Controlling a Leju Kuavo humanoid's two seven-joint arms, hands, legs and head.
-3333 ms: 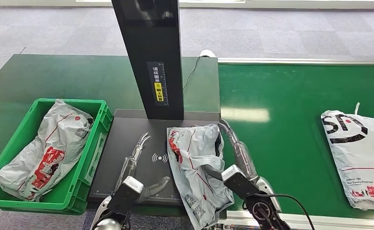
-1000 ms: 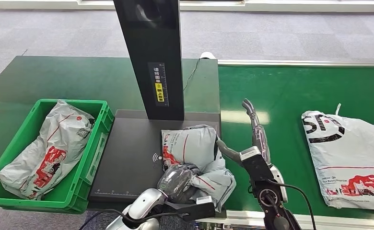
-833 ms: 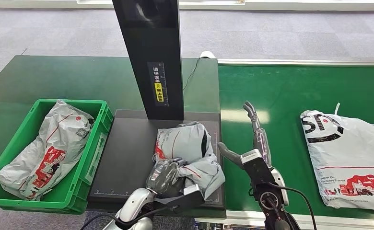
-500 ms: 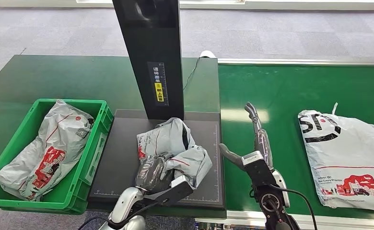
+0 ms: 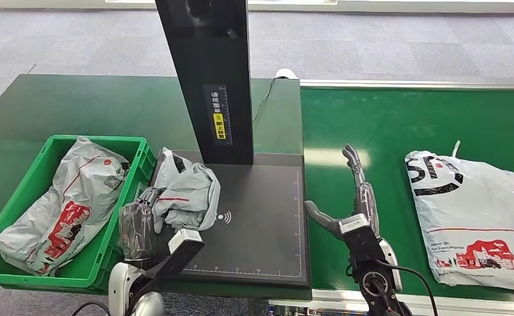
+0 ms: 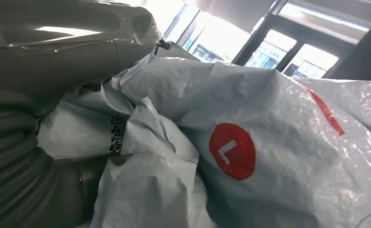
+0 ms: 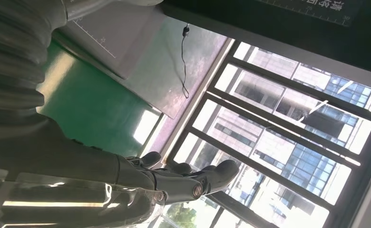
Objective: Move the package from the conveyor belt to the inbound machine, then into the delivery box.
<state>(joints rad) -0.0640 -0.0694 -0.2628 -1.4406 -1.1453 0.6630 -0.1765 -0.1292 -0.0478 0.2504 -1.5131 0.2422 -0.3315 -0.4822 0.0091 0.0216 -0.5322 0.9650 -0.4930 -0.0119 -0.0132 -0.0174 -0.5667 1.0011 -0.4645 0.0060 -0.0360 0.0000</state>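
Carrying the grey package (image 5: 183, 187) in gripping fingers, the left hand (image 5: 138, 228) has crossed the inbound machine (image 5: 261, 217) toward the green delivery box (image 5: 17, 191); the right hand (image 5: 353, 204) stays open, empty.

This looks like a parcel-sorting station set up in an office-type hall. A broad green conveyor belt (image 5: 399, 131) with a metal edge runs beside a dark green worktop (image 5: 76, 105). On it stands a black scanning machine with a tall column (image 5: 208, 72) and a flat ruled plate. A green plastic crate (image 5: 119, 230) holds a grey courier bag (image 5: 63, 204). Grey carpet tiles (image 5: 373, 39) cover the floor, and tall windows (image 7: 278, 128) show neighbouring buildings.
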